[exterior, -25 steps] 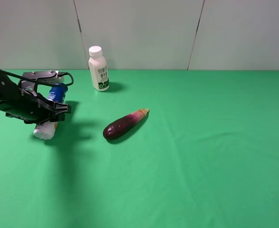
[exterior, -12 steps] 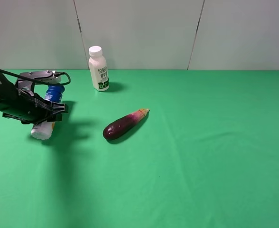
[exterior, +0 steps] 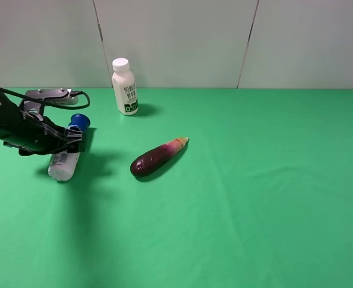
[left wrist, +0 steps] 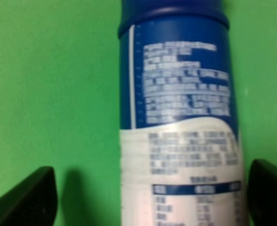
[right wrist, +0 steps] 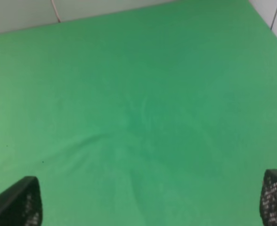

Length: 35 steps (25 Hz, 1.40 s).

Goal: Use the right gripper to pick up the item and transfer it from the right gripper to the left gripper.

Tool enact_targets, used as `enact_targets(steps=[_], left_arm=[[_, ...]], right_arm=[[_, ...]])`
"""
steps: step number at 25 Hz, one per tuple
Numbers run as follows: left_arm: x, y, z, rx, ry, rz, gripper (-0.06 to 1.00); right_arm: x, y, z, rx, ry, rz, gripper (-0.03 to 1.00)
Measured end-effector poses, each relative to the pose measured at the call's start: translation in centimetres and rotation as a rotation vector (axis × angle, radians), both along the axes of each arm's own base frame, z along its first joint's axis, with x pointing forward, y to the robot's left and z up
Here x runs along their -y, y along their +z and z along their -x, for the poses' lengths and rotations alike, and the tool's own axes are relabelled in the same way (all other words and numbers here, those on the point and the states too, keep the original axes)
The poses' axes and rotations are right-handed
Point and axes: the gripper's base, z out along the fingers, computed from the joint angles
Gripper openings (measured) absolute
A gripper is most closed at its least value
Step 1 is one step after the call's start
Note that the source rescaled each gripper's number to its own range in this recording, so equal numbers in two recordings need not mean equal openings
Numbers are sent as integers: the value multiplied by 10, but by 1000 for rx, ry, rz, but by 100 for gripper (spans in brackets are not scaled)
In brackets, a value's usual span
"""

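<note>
The item, a slim bottle with a dark-blue cap, blue upper label and white lower body (exterior: 65,157), lies on its side on the green cloth at the left, cap toward the back. My left gripper (exterior: 73,141) hovers over its upper part. In the left wrist view the bottle (left wrist: 176,117) lies between the two fingertips (left wrist: 28,200), which stand wide apart with a gap on one side, so the left gripper (left wrist: 148,200) is open. My right gripper (right wrist: 150,202) is open and empty over bare cloth; it does not show in the exterior high view.
A purple eggplant (exterior: 158,157) lies near the middle of the green table (exterior: 254,198). A white-capped milk bottle with a green label (exterior: 124,87) stands at the back by the wall. A black cable (exterior: 56,97) loops behind the left arm.
The bottle, earlier held tilted in the left gripper, has come down and shifted a little right, and now lies on the cloth. The left gripper has opened around it.
</note>
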Motion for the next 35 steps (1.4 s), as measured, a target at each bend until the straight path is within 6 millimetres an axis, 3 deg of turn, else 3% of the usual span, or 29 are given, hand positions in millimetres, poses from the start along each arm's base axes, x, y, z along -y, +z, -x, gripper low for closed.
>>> enact_targets(steps=[5, 11, 15, 27, 35], left_arm=[[0, 16, 0, 50, -11, 3, 89], [1, 59, 7, 156, -36, 26, 90], [1, 97, 22, 216, -95, 28, 90], [-8, 195, 104, 418, -209, 16, 90], [-32, 222, 180, 439, -155, -107, 90]], right_arm=[[0, 0, 0, 0, 0, 0, 100], [0, 0, 0, 0, 0, 0, 100], [0, 0, 0, 0, 0, 0, 100], [0, 0, 0, 0, 0, 0, 100], [0, 0, 0, 0, 0, 0, 100]])
